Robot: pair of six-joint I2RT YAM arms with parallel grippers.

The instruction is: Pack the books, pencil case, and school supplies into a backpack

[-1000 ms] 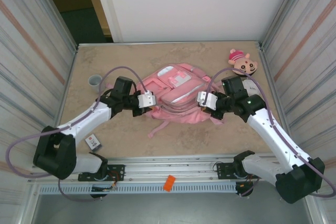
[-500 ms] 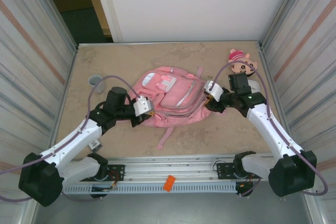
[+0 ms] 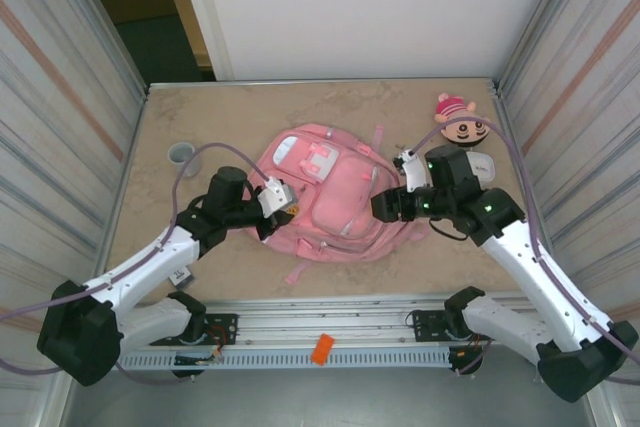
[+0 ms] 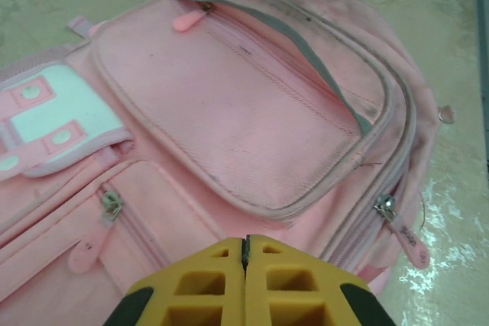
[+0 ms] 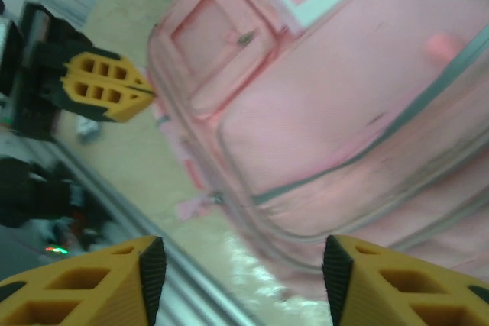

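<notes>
The pink backpack [image 3: 335, 192] lies flat mid-table with its front pockets up, zips closed [image 4: 252, 104]. My left gripper [image 3: 287, 215] is shut, its yellow tips [image 4: 246, 243] together over the backpack's left side, held above the fabric. My right gripper [image 3: 382, 207] is open over the backpack's right near corner [image 5: 241, 269], nothing between its pads. A small whitish item with a red mark [image 3: 181, 274], one of the school supplies, peeks out beside the left arm. Books and pencil case are out of view.
A grey cup [image 3: 181, 153] stands at the far left. A pink-and-tan plush head [image 3: 462, 124] lies at the far right, behind the right arm. An orange piece [image 3: 321, 348] sits on the front rail. Metal walls close both sides.
The right gripper opened, let go of the backpack and rose a little, turning in place. The backpack turned and slid left. The left gripper stayed shut at its left side.
</notes>
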